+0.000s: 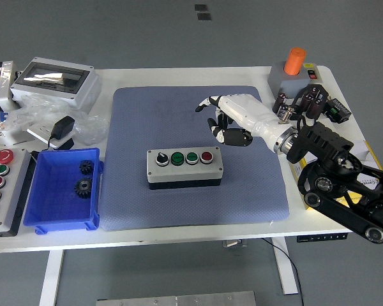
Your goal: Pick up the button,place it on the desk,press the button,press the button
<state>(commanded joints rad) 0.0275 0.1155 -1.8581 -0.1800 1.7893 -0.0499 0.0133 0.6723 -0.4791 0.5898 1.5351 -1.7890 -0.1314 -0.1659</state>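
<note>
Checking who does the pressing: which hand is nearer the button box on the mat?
Right. The right hand hovers just beyond the button box, toward its red-button end, not touching it. The left hand is not in view.

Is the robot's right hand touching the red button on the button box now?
No. The right hand hovers above the blue mat, clear of the button box and its red button.
</note>
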